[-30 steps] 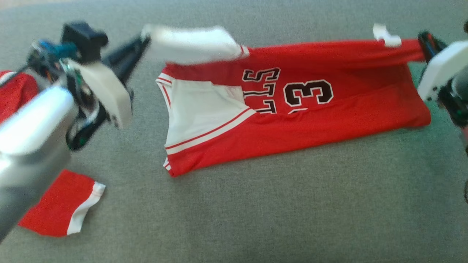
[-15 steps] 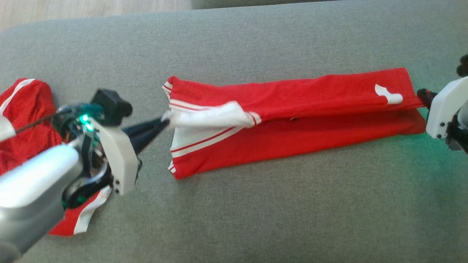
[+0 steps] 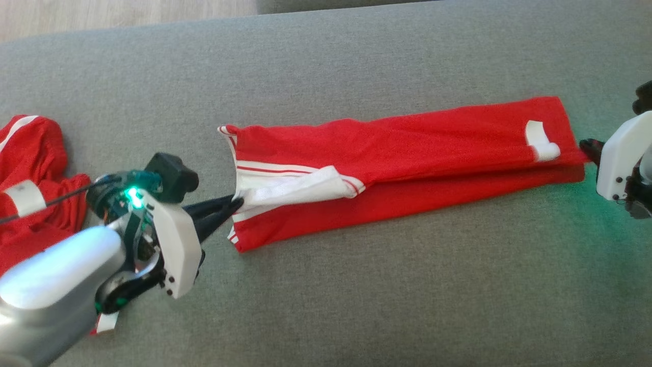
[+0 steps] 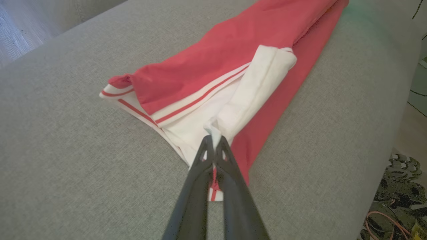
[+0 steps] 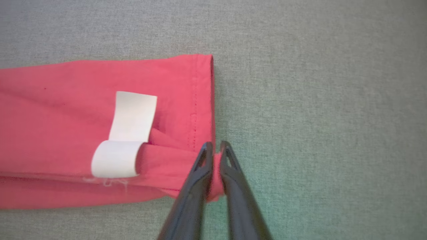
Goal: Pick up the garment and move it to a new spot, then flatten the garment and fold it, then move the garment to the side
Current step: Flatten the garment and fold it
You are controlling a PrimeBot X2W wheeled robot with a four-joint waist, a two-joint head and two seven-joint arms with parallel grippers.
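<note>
Shut on both ends of the red shirt [image 3: 407,153]: left claw [image 4: 214,141] on the white end, middle left; right claw [image 5: 216,148] on the red hem, far right. Stretched long between them, mid-frame.

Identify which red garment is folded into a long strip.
The jersey at centre, pinched at both ends; the other red garment lies crumpled at far left.

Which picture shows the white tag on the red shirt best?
The right wrist view: the tag is close, large and sharp, folded over by the shirt hem. The head view shows it small, near the shirt's right end. The left wrist view looks at the shirt's other, white-trimmed end.
</note>
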